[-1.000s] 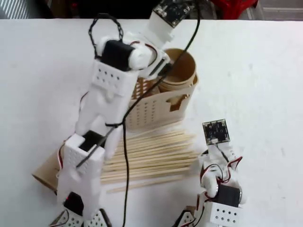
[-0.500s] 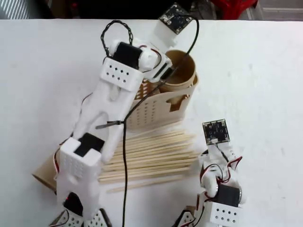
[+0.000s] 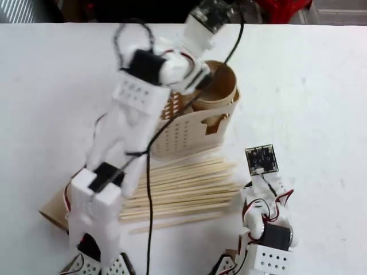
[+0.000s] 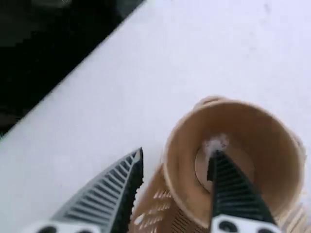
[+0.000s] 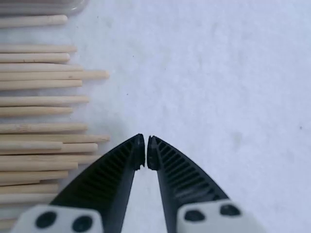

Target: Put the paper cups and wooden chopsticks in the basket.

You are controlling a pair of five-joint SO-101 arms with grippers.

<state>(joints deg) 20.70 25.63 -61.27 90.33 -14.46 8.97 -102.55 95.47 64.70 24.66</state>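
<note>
Moulded in white plastic on both the left arm [image 3: 123,126] and the right arm [image 3: 266,252], with blocky links and rounded edges. Fitted with black servo blocks [image 3: 143,63] at the joints. Perforated with grids of small round holes on flat panels [image 3: 133,91]. Wired with a long black cable [image 3: 150,189] along the left arm, a braided black loop [image 3: 133,28] by its upper joint, and thin red and white leads [image 3: 252,209] on the right arm. Capped at each wrist with a square black circuit board [image 3: 261,158]. Finished at the left gripper [image 4: 177,155] and right gripper [image 5: 146,145] with tapered black fingers [image 5: 112,179], ribbed across the faces, seated in white bases with dark round screw heads [image 5: 46,219].
</note>
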